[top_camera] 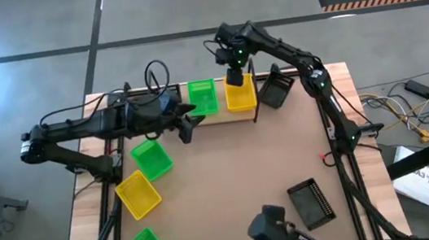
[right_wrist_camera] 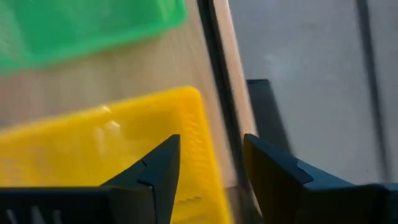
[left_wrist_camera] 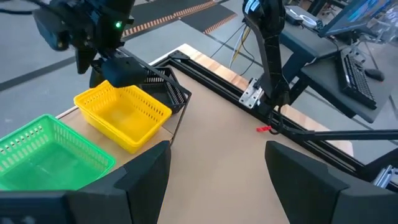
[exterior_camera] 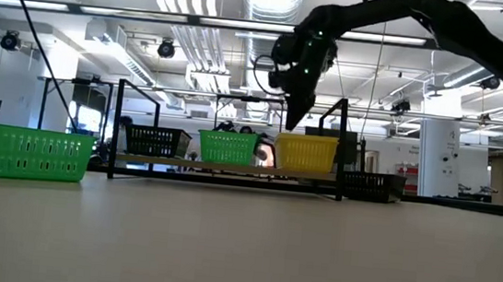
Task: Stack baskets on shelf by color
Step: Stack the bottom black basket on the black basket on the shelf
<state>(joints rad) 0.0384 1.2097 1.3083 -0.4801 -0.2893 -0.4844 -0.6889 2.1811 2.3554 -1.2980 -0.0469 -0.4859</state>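
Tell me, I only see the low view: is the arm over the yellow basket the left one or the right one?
Observer: The right one. From above, the right gripper is over the yellow basket at the right end of the shelf.
Operator: Are its fingers open?
Observer: Yes. Its wrist view shows the fingers apart, with the basket's edge just beyond them.
Operator: Where's the other arm?
Observer: The left gripper is in front of the shelf, pointing across it, with its fingers open and nothing between them.
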